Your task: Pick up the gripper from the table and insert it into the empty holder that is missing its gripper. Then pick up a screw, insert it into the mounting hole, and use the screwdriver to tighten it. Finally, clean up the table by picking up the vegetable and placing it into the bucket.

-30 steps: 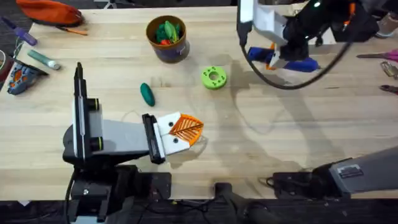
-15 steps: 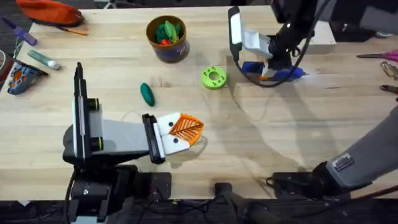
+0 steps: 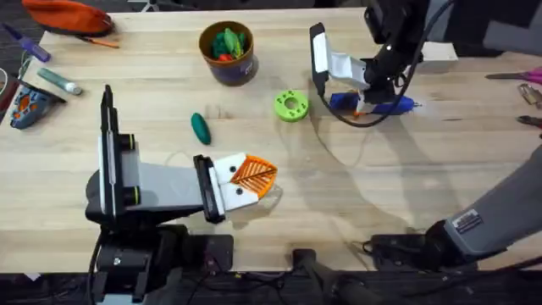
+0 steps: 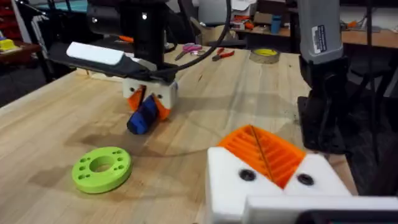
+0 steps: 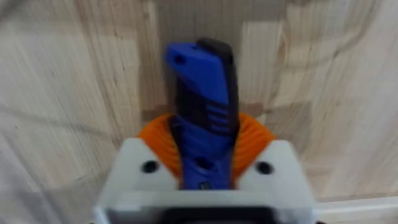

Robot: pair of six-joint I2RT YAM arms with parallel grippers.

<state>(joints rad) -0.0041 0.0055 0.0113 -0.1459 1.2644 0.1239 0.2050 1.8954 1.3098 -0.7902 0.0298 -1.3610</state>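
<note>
Right arm's fingers (image 5: 205, 163) are clamping the screwdriver (image 5: 202, 106) between the orange pads, the blue body sticking straight out ahead of them over the bare wood of the surface (image 3: 406, 195). In the overhead view that same right gripper (image 3: 362, 95) is sitting low at the far side of the surface with the screwdriver (image 3: 377, 104) lying roughly level in its grip. From the left wrist view you can see the blue end poking out below the white mounts, looking like it's nearly touching the wood, though I can't tell if it really is.

Left arm's fingers (image 3: 251, 177) are lying pressed together, orange ribbed pads meeting with nothing between them, resting low near the front edge. In the left wrist view they (image 4: 264, 155) are showing as one closed orange wedge on the white mounts.

The vegetable (image 3: 200, 128) is lying on the wood a bit beyond and off to one side of the left fingers, well apart from the right ones. The bucket (image 3: 227, 52) is standing farther back past it, with colourful bits inside. A lime-green ring (image 3: 290, 106) is sitting between the bucket and the right fingers, just beside the screwdriver end (image 4: 101, 168)
</note>
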